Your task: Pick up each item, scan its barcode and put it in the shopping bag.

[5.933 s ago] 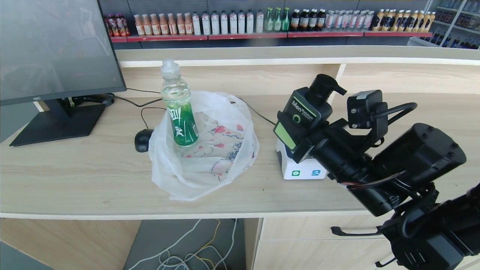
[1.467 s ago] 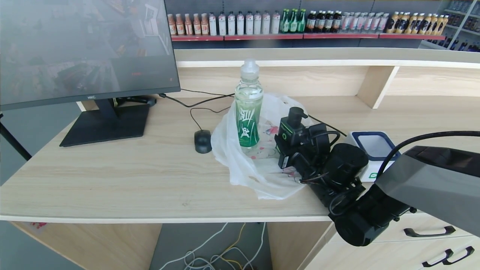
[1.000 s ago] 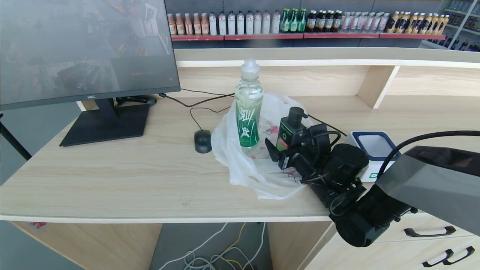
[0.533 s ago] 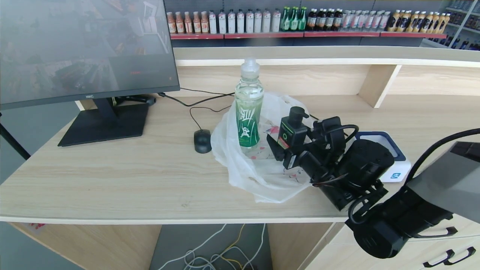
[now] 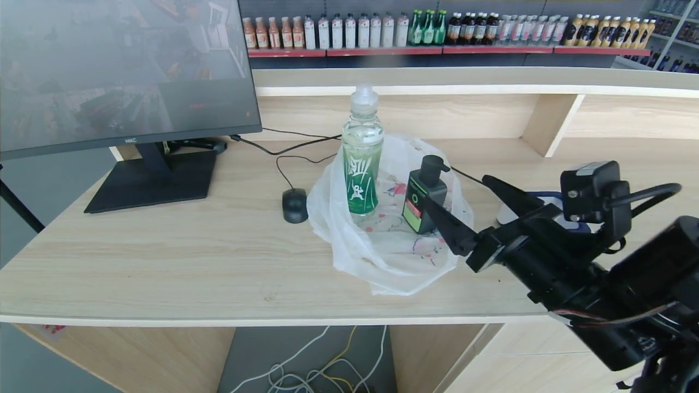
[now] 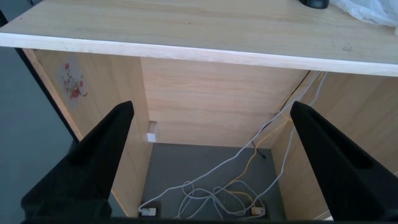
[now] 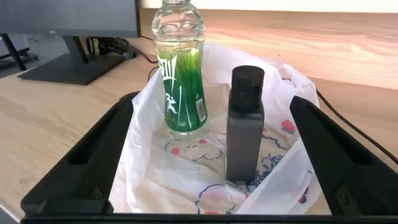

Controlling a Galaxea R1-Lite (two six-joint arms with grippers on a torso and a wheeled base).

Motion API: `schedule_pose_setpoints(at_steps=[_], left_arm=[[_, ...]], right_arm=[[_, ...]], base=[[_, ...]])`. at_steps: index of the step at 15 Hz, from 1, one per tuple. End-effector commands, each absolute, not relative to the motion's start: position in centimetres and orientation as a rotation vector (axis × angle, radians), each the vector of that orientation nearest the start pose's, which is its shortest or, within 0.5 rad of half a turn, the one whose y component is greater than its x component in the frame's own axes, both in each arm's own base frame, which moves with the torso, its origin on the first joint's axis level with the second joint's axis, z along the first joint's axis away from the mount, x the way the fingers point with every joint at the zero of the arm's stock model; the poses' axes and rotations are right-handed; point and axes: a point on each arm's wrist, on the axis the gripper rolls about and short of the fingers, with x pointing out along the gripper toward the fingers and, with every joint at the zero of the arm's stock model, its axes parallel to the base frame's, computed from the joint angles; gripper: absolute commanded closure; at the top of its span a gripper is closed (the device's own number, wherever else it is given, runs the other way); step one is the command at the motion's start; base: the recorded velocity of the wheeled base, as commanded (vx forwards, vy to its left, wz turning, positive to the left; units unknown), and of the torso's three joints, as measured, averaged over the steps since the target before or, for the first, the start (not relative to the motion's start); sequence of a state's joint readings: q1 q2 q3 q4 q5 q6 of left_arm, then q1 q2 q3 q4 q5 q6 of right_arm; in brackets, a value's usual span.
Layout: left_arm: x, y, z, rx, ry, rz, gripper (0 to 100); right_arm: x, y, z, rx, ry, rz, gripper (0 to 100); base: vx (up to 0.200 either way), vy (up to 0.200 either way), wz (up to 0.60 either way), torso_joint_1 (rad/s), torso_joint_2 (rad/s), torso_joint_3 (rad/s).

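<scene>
Here, black pump bottle [image 5: 425, 196] with green label upright in white plastic shopping bag [image 5: 382, 256] mid wooden worktop [image 5: 164, 256], beside clear green-labelled drink bottle [image 5: 360, 158], right gripper [image 5: 454, 189] splayed empty beside it, left gripper [image 6: 211, 109] splayed empty below the front edge.

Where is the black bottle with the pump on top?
In the head view, the pump bottle stands upright inside the white shopping bag, just right of the green drink bottle, with the open right gripper beside it.

My right hand [image 7: 211, 102] was spread wide. Framed between its fingers [image 7: 93, 168]: black pump bottle [image 7: 245, 130] upright in the shopping bag [image 7: 283, 180], green bottle [image 7: 180, 81] upright just beside it, same bag. Bag sat on the table [image 7: 56, 130].
</scene>
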State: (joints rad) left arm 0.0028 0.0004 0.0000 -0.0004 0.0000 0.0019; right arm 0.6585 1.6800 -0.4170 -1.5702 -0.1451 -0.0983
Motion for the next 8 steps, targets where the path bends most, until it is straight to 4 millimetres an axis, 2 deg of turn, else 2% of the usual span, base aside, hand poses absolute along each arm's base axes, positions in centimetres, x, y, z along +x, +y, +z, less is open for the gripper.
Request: schedule_pose_setpoints(at_steps=[1,2,3,4,6,8], left_arm=[[-2.3,0.0,7.6,0.002,-0.002,0.003,0],[-2.3,0.0,7.5,0.002,0.000,0.003,0],[-2.3,0.0,7.5,0.002,0.000,0.003,0],[-2.3,0.0,7.6,0.003,-0.002,0.003,0],[-2.3,0.0,7.5,0.002,0.000,0.003,0],[-2.3,0.0,7.5,0.003,0.000,0.003,0]], right_arm=[[16.6,12.9,19.9,0.051,-0.362,0.515,0],[13.1,10.2,19.2,0.043,-0.362,0.548,0],[12.1,9.6,18.9,0.038,-0.360,0.565,0],[9.6,7.6,18.0,0.037,-0.371,0.588,0],[8.0,6.3,19.2,0.072,-0.467,0.580,0],[6.5,5.1,19.2,0.068,-0.467,0.579,0]], base=[[0.000,0.000,0.00,0.000,0.00,0.000],[0.000,0.000,0.00,0.000,0.00,0.000],[0.000,0.000,0.00,0.000,0.00,0.000],[0.000,0.000,0.00,0.000,0.00,0.000],[0.000,0.000,0.00,0.000,0.00,0.000],[0.000,0.000,0.00,0.000,0.00,0.000]])
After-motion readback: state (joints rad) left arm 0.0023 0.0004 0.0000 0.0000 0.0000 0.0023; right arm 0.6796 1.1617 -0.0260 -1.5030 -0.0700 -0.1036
